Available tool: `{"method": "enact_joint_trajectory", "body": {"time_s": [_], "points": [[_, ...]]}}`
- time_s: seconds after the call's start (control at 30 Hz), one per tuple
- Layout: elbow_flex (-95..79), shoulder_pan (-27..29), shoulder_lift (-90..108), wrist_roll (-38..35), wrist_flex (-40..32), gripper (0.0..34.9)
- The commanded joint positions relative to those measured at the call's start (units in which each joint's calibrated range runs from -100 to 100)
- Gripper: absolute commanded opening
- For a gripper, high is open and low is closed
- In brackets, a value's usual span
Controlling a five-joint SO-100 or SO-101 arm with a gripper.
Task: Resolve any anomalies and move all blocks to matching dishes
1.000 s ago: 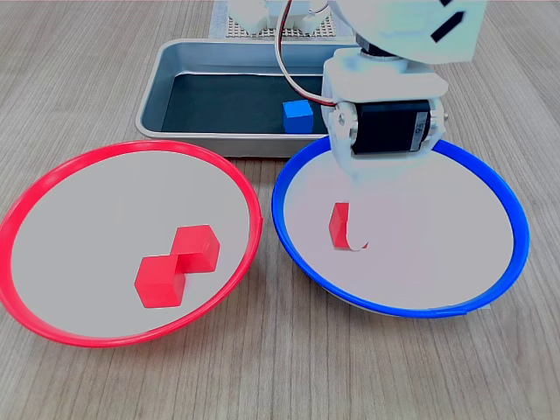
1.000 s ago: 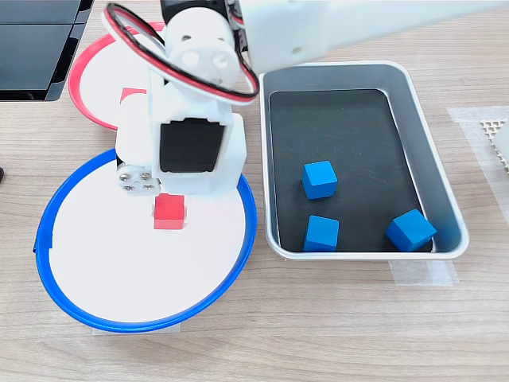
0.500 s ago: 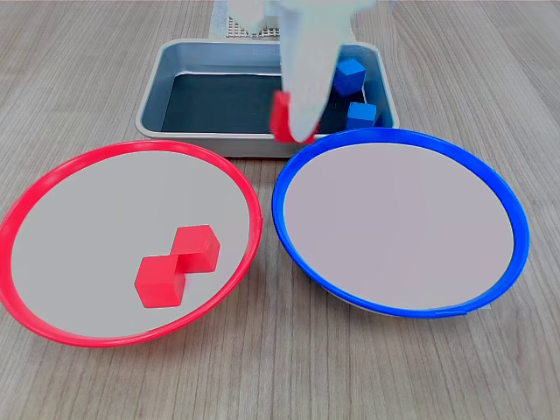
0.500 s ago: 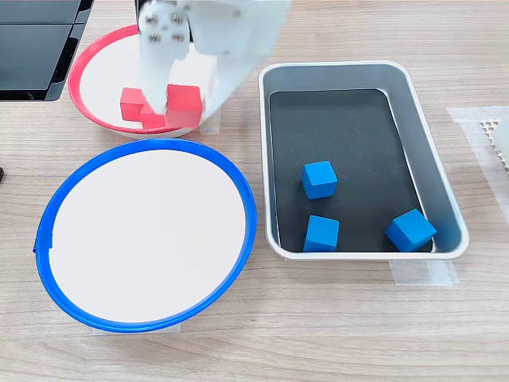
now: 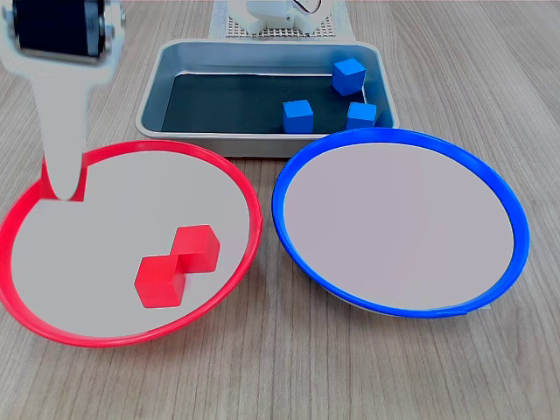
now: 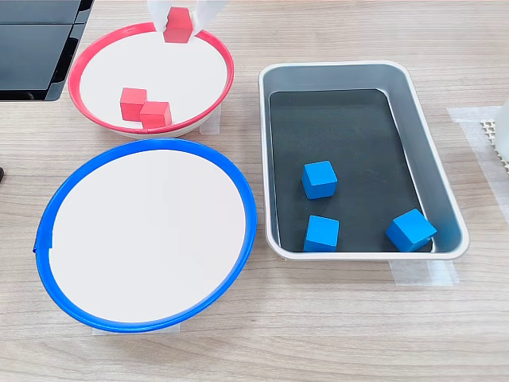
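In the first exterior view, we start at the left, where the gripper [image 5: 63,179] hangs over the far-left edge of the red-rimmed dish [image 5: 236,179]; the second exterior view shows it [image 6: 178,17] clamped on a red block [image 6: 177,25] above that dish's rim. We judge it is held there to be dropped beside the two red blocks [image 5: 178,265] already lying touching each other in the dish, since its colour matches. Next to the right, the blue-rimmed dish [image 5: 289,166] has nothing in it. Behind the dishes, the grey tray [image 5: 162,70] holds three blue blocks [image 5: 329,94], not yet sorted. A second ago the red block sat in the blue-rimmed dish with the gripper around it; half a second ago it was in the air between the dishes.
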State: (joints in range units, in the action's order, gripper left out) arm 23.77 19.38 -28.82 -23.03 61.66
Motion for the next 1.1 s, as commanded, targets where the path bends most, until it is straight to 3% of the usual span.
{"method": "enact_joint_trajectory", "body": {"time_s": [0.0,0.1,0.2,0.27,0.37,0.5,0.53,0.6,0.73,0.77,0.97,1.0,1.07], "points": [[0.03,-0.42,-1.50,-2.74,-4.83,10.1],[-1.52,-1.36,-0.74,-4.44,-4.67,15.2],[-3.61,-2.30,2.16,-5.67,-2.60,16.5],[-4.34,-2.96,4.38,-5.81,-0.05,15.2],[-5.16,-4.09,10.01,-6.74,9.53,12.8],[-11.71,-6.72,22.29,-8.01,20.51,5.9],[-14.99,-7.76,26.55,-8.11,22.74,2.5],[-19.63,-9.26,31.50,-7.33,25.38,1.4],[-31.92,-12.75,38.15,-3.52,26.28,8.0],[-35.29,-13.87,38.84,-1.71,25.79,11.0],[-41.39,-18.20,33.72,7.91,20.01,16.7],[-41.30,-19.24,31.25,8.84,18.61,19.6],[-41.57,-20.27,29.71,8.89,18.20,19.4]]}}
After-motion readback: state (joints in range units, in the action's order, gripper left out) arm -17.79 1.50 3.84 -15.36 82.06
